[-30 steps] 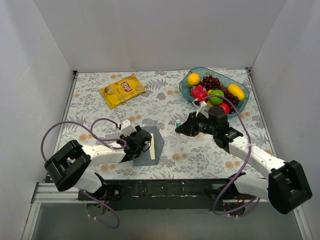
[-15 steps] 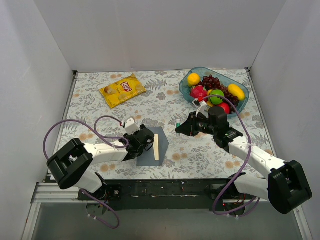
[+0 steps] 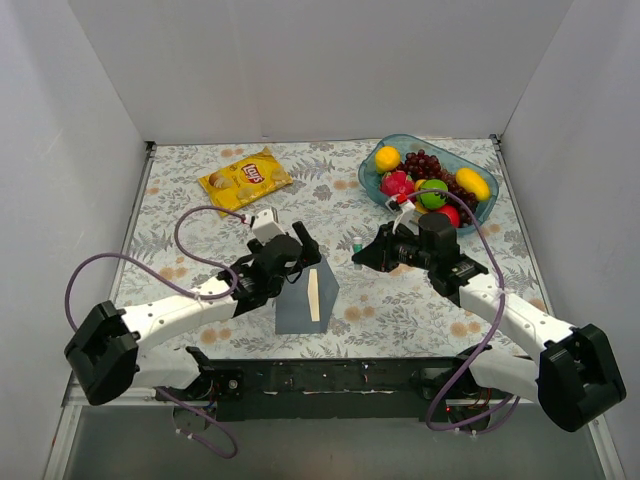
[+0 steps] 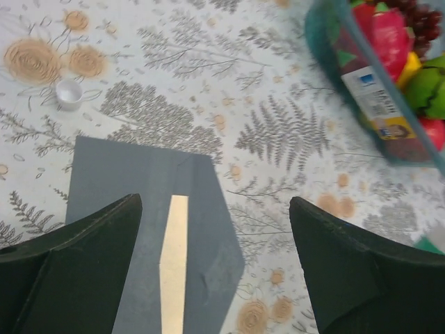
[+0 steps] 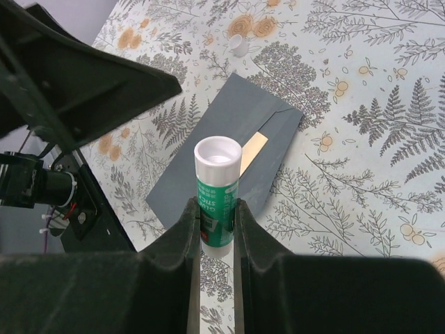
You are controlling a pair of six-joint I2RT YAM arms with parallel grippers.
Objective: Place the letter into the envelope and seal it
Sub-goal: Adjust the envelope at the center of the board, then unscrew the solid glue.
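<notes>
Leftmost, find a yellow crisp bag (image 3: 245,180) on the floral bench (image 3: 180,215), well apart from the rest. Next, note the left pincer (image 4: 214,202) above the bench, fingers spread wide with nothing between them, hanging over the envelope (image 3: 298,310). Below it, see that grey-blue envelope lying flat by the bench's near edge, with the cream letter (image 3: 314,297) inside, only a narrow strip peeking out. Spot a small white cap (image 4: 69,93) just beyond one envelope corner. Further right, note the right pincer (image 5: 216,203) clamped on an uncapped glue stick (image 5: 217,174), upright between its fingers. Last, see a blue bowl (image 3: 365,178) of fruit.
</notes>
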